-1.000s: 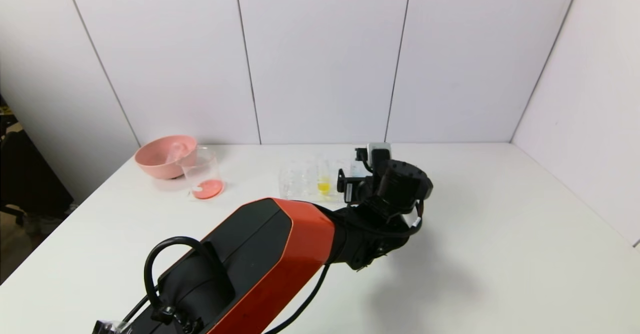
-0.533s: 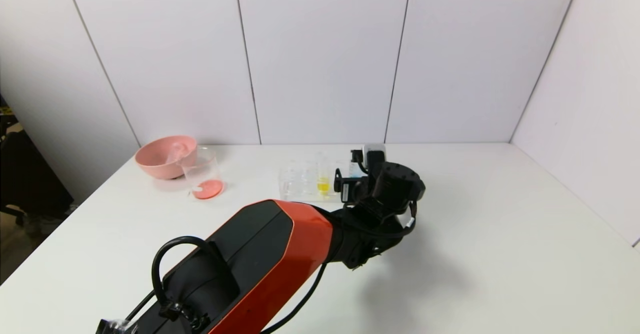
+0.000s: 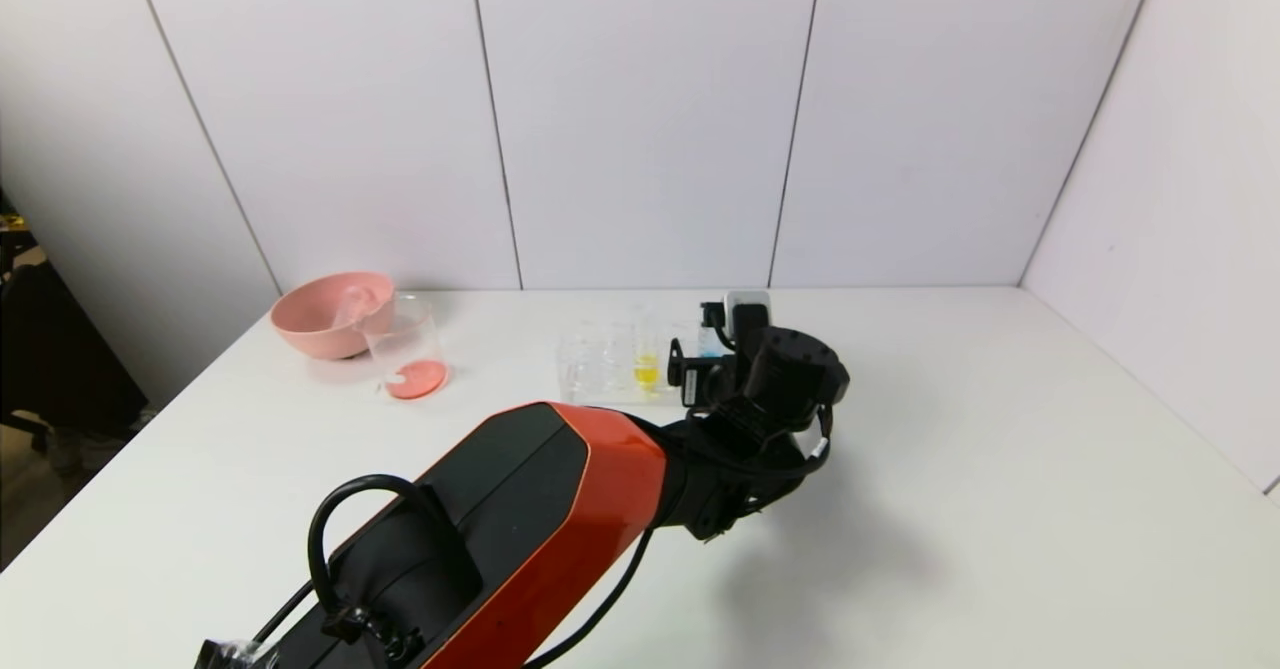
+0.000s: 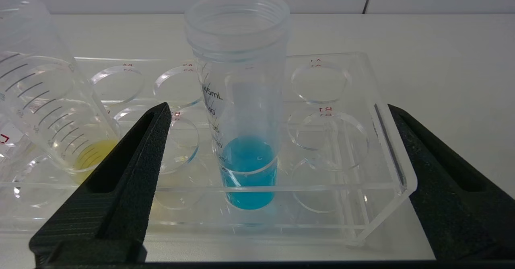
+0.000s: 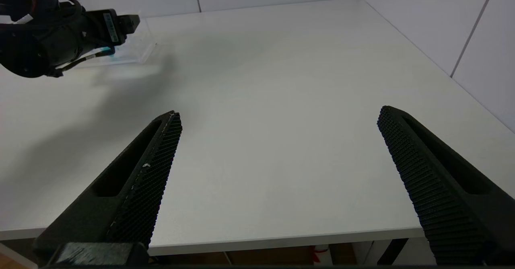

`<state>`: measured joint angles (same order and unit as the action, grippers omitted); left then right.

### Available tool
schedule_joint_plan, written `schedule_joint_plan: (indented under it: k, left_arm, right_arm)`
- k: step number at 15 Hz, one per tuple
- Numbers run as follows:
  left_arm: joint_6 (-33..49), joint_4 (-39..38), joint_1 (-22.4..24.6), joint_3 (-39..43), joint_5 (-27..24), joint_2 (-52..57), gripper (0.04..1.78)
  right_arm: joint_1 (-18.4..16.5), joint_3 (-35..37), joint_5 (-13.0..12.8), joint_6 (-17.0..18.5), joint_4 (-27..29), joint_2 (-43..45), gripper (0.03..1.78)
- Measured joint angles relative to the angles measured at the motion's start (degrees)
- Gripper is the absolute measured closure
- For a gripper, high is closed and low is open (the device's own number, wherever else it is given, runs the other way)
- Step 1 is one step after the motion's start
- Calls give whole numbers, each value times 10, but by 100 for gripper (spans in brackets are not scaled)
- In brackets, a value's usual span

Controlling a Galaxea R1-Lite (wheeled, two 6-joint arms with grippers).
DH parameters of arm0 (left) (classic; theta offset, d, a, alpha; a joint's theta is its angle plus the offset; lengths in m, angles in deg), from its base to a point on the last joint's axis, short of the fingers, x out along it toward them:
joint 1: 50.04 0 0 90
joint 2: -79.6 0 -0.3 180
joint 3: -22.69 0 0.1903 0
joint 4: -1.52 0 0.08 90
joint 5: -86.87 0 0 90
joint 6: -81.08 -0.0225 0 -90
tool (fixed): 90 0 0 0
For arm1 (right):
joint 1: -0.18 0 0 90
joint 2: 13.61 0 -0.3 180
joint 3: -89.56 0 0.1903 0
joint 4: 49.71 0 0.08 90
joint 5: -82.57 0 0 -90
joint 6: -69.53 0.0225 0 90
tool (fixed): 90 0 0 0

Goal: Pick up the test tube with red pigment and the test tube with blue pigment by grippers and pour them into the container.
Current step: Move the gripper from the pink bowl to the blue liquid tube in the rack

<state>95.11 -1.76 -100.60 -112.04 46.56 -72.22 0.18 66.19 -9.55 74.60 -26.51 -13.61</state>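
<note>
1. One tube is already dealt with, judging by the head view: the container [image 3: 405, 344] at far left holds a red puddle, and what looks like an emptied tube lies in the pink bowl [image 3: 325, 311] behind it. The left gripper [image 3: 712, 341] is at the right end of the clear rack [image 3: 600, 364], so the blue pickup is the step in hand
2. Left wrist view – the left gripper [image 4: 277, 140] is spread wide, released, with the test tube with blue pigment [image 4: 243, 112] standing upright in the rack [image 4: 386, 148] between its fingers [image 4: 132, 156], touching neither. Next it should ease forward until the pads flank the tube above the rack's top plate, then close and lift straight up. The yellow-liquid tube [image 4: 44, 112] leans just beside the left finger and could be nudged
3. Right wrist view – the right gripper [image 5: 277, 156] hovers over bare table [image 5: 281, 60] at the near edge, open and empty, well apart from the rack
</note>
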Motion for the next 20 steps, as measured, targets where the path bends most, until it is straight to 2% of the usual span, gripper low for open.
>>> schedule_joint_plan:
  k: [20]
  left_arm:
    - [1,-20,-3,6,0,25,6]
  right_arm:
    - [0,0,0,0,0,0,4]
